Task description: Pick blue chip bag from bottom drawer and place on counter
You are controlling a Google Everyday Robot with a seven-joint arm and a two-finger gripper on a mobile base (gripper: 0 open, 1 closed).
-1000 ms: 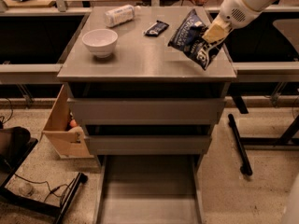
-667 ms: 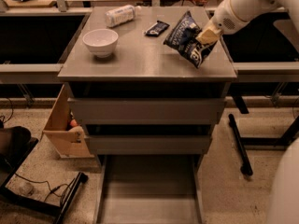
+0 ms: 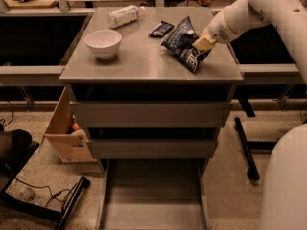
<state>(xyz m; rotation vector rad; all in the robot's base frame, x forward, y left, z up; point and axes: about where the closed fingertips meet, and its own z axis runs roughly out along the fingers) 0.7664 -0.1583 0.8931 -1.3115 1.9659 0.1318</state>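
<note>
Nearest the camera, the drawer [image 3: 153, 195] stands pulled out at the foot of the cabinet, its grey floor showing and no bag in the part that can be seen. Above it the two shallower drawers are shut. On the counter [image 3: 144, 63], a white bowl [image 3: 103, 42] sits to the left, and the bag [image 3: 182, 44] is over the right side, tilted, its lower corner at or just above the surface; I cannot tell whether it touches. The gripper [image 3: 204, 42] reaches in from the right, its jaws opening at the bag's right edge. Further back lie a slim dark wrapper [image 3: 160, 29] and a pale bottle [image 3: 123, 16] on its side. The pick looks done and the carry nearly so; what seems left is to settle the bag, finish letting go and pull clear.
</note>
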